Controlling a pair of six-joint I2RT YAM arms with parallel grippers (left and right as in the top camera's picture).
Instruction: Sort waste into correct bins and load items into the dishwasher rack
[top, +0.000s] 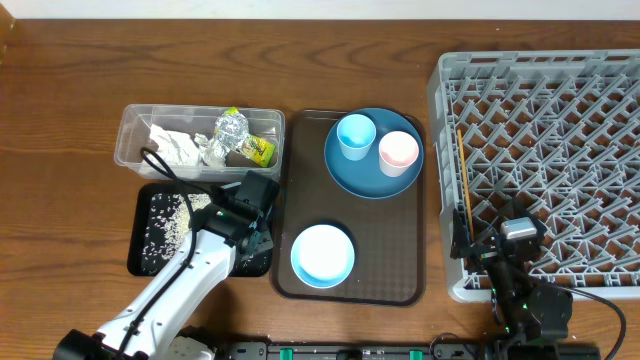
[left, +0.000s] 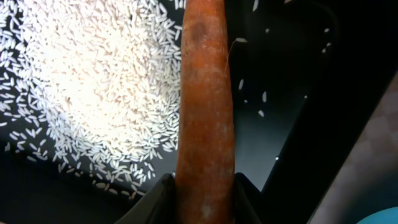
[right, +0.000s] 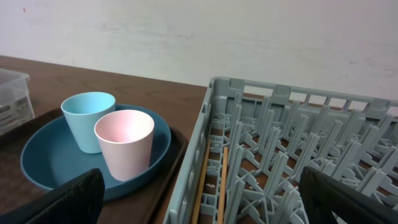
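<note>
No legible text or labels.

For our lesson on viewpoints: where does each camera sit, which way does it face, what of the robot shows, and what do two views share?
Overhead: above the wooden table, looking straight down; left arm and right arm show.
Left wrist: looks down past its fingers at a small orange carrot over loose white rice.
Right wrist: faces level toward the pale wall, over the large grey plastic rack; its fingers show low.
Shared: overhead and right wrist both show the round dark blue plate.
</note>
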